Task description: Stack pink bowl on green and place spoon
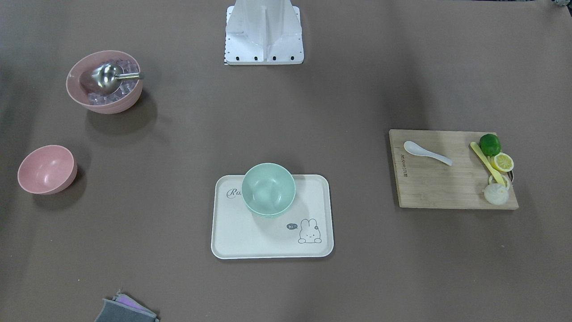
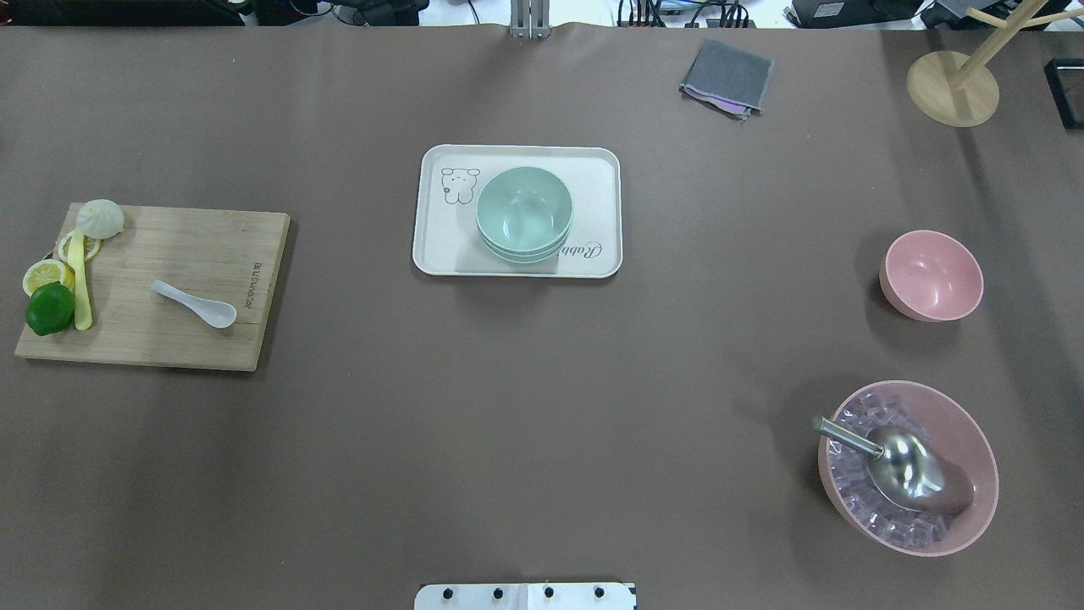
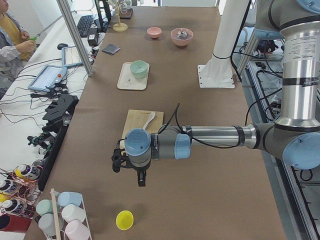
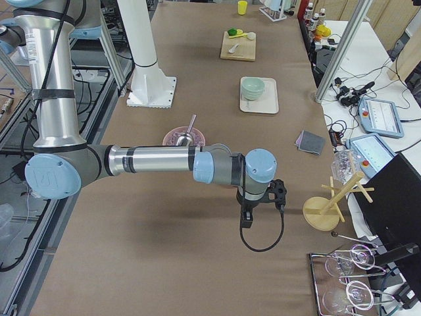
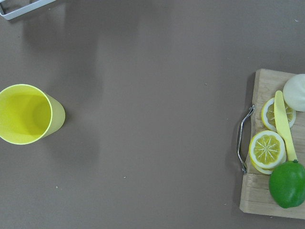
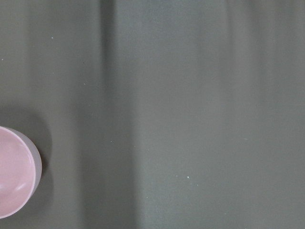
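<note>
The small pink bowl (image 1: 47, 169) stands empty on the table on the robot's right side, also in the overhead view (image 2: 931, 275) and at the right wrist view's left edge (image 6: 14, 176). The green bowls (image 1: 268, 190) sit stacked on the cream tray (image 1: 250, 237) at mid-table. The white spoon (image 1: 426, 153) lies on the wooden cutting board (image 1: 447, 188) on the robot's left. The left gripper (image 3: 141, 180) hangs beyond the board's end; the right gripper (image 4: 245, 219) hangs beyond the pink bowl. I cannot tell whether either is open or shut.
A large pink bowl (image 1: 105, 81) holds ice cubes and a metal scoop. A lime (image 1: 490, 144), lemon slices and a yellow knife lie on the board's end. A yellow cup (image 5: 26, 113), a grey cloth (image 2: 727, 76) and a wooden stand (image 2: 953, 85) are at the table's margins.
</note>
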### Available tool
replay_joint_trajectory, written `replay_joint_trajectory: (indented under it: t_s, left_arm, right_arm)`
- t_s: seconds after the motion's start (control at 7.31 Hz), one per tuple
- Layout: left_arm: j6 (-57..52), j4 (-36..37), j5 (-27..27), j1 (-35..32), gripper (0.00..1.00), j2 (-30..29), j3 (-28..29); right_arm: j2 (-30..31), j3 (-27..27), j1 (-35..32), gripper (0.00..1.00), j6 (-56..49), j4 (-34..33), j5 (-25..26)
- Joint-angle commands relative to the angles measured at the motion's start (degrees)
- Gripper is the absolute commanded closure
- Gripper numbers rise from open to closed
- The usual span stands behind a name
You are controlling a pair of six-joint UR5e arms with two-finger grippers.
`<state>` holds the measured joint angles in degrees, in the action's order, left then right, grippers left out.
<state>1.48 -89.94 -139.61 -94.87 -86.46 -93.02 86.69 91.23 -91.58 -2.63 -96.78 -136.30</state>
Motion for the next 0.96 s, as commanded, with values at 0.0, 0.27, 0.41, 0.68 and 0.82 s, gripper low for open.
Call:
replay_joint_trajectory:
  t_s: [0.0,0.27,0.41,0.68,0.82]
  left_arm:
    - [-0.3,-1.2,-0.1,0.0,0.02,1.4,-0.6]
    - [-0.3,-1.9,-0.1,0.0,0.02,1.9,-0.7]
    - [-0.3,-1.9,-0.1,0.0,0.02,1.9,-0.7]
    - [-0.3,-1.9,-0.1,0.0,0.02,1.9,-0.8]
    - [-0.3,-1.9,-0.1,0.0,0.02,1.9,-1.1]
  right_arm:
    - [0.1,0.0,0.0,0.00,0.0,-0.1,0.0]
    - [0.1,0.0,0.0,0.00,0.0,0.0,0.1]
    - [0.1,0.0,0.0,0.00,0.0,0.0,0.1]
    - [0.1,0.0,0.0,0.00,0.0,0.0,0.1]
    - [0.1,0.0,0.0,0.00,0.0,0.0,-0.1]
